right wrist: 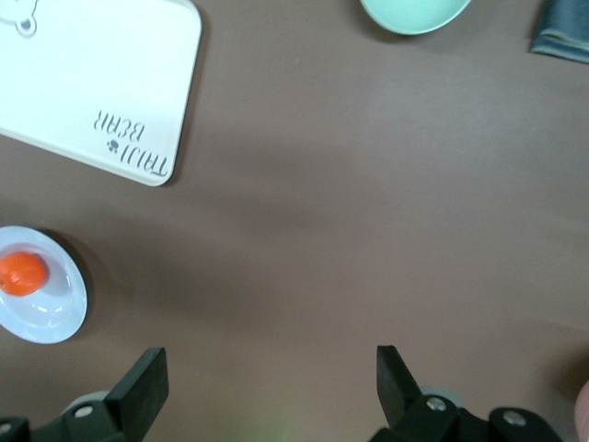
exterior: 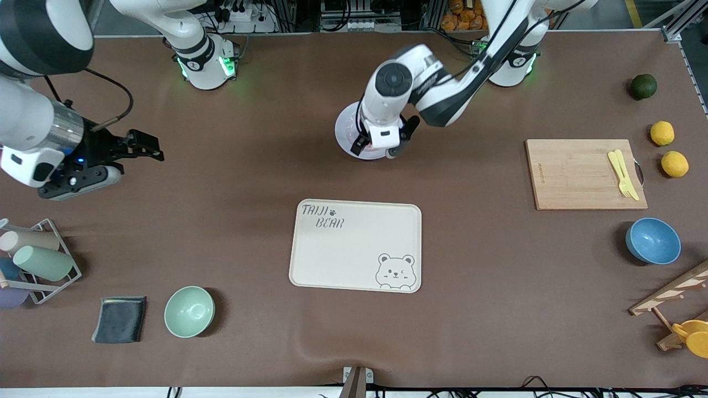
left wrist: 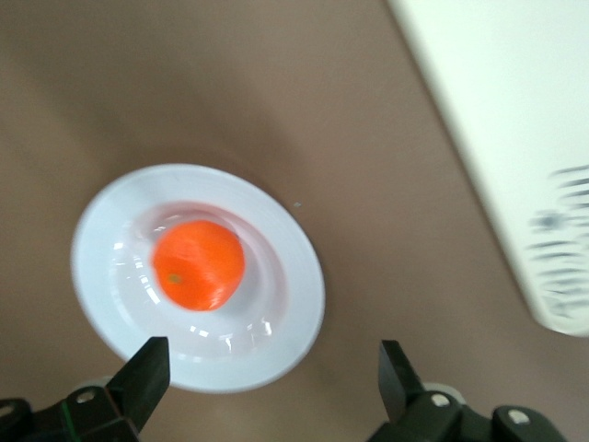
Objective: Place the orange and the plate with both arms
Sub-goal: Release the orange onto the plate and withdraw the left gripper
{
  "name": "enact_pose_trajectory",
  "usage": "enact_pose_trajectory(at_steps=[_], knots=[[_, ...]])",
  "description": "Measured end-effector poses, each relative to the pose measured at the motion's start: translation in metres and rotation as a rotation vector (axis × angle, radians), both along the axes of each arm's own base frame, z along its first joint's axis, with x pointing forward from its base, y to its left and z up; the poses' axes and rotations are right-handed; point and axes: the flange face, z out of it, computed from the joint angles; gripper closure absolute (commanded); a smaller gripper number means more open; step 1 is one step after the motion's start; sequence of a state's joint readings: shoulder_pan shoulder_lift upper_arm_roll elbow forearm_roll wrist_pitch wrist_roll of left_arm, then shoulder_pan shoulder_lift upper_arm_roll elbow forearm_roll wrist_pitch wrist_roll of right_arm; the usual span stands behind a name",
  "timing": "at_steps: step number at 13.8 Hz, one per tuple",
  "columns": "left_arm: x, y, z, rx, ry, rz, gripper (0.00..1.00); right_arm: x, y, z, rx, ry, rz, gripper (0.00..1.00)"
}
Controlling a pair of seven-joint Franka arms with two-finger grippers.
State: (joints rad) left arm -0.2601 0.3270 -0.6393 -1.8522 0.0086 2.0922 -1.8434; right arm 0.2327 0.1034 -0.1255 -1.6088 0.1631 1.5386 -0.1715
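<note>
The orange (left wrist: 198, 264) lies in the middle of the pale plate (left wrist: 302, 293), which stands on the brown table mat farther from the front camera than the bear tray. In the front view the plate (exterior: 344, 130) is partly covered by the left arm's hand and the orange is hidden. My left gripper (left wrist: 274, 378) is open and empty, well above the plate, and it also shows in the front view (exterior: 381, 148). My right gripper (right wrist: 273, 382) is open and empty over bare mat toward the right arm's end (exterior: 145, 147). The right wrist view also shows the plate (right wrist: 66, 318) with the orange (right wrist: 22, 273) in it.
The cream bear tray (exterior: 354, 246) lies mid-table. A cutting board (exterior: 575, 174) with a yellow fork (exterior: 622, 173), two lemons (exterior: 675, 163), a dark green fruit (exterior: 644, 86) and a blue bowl (exterior: 652, 241) are toward the left arm's end. A mint bowl (exterior: 189, 311), a dark cloth (exterior: 119, 319) and a cup rack (exterior: 38, 260) are toward the right arm's end.
</note>
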Motion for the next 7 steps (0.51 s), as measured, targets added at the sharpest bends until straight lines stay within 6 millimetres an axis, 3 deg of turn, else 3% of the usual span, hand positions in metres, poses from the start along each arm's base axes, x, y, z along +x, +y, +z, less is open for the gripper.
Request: enact_pose_trajectory(at_steps=[1, 3, 5, 7], knots=[[0.023, 0.016, 0.042, 0.032, -0.029, -0.017, 0.00, -0.002, 0.005, -0.006, -0.001, 0.013, 0.008, 0.00], [0.081, 0.074, 0.111, 0.052, -0.067, -0.048, 0.00, -0.006, 0.010, -0.022, 0.003, 0.048, 0.015, 0.00], [0.139, 0.149, 0.146, 0.033, -0.109, -0.052, 0.00, -0.011, 0.017, -0.038, 0.027, 0.088, 0.018, 0.00], [0.177, 0.217, 0.162, 0.041, -0.145, -0.026, 0.00, -0.015, 0.022, -0.051, 0.049, 0.114, 0.014, 0.00]])
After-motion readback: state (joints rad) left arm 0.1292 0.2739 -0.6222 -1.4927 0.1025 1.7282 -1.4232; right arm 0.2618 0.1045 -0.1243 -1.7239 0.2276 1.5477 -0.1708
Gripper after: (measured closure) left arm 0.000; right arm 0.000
